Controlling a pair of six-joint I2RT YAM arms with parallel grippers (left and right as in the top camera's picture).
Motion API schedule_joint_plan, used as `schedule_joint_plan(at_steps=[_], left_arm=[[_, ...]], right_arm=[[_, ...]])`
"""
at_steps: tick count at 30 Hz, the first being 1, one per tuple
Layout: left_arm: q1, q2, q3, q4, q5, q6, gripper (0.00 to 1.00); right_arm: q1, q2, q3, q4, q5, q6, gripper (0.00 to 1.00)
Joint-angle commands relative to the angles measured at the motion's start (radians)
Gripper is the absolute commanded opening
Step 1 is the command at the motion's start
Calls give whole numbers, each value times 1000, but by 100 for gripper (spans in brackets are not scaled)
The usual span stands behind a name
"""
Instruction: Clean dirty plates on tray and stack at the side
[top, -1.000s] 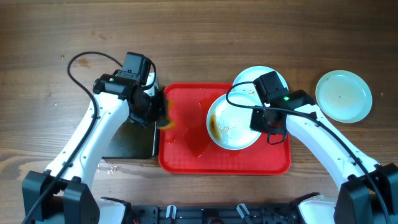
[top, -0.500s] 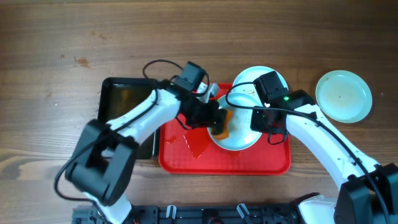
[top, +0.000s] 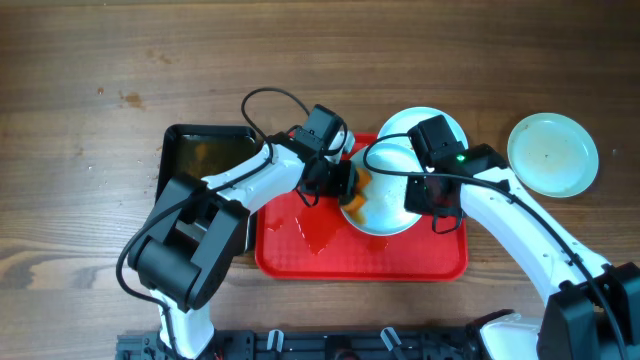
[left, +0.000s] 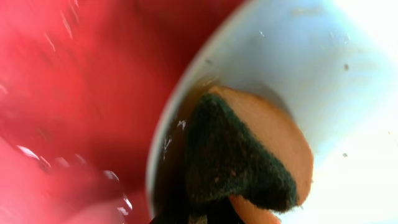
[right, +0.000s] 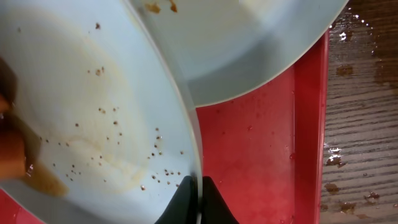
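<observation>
Left hand (top: 342, 186), clamped on sponge (left: 236, 155), has swung onto the plate (top: 390, 215) right hand (right: 198, 190) pinches.

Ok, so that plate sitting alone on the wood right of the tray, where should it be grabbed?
Probably its rim. The lone plate lies flat, face up on the table, so only the shallow raised edge offers a pinch. Come from its near-left side, facing the right arm, one finger inside the rim, one under, as the right tool holds the dirty plate.
</observation>
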Motion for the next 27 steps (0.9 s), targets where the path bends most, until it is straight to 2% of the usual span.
schedule_joint_plan(at_steps=[1,8,10,18,24,27], left_arm=[[-1,24,7,73,-151,63,4],[-34,24,7,111,-171,66,4],[-37,23,7,159,-222,66,4],[-37,23,7,328,-242,62,4],[-37,23,7,326,-270,61,4],[-37,23,7,234,-227,31,4]], right_arm=[[-2,4,21,-15,13,-21,5],[-2,4,21,-16,14,-23,5],[-2,4,21,-20,13,-23,5],[-2,4,20,-38,14,-45,5],[-2,4,20,-38,13,-45,4],[-2,4,20,-37,13,-45,5]])
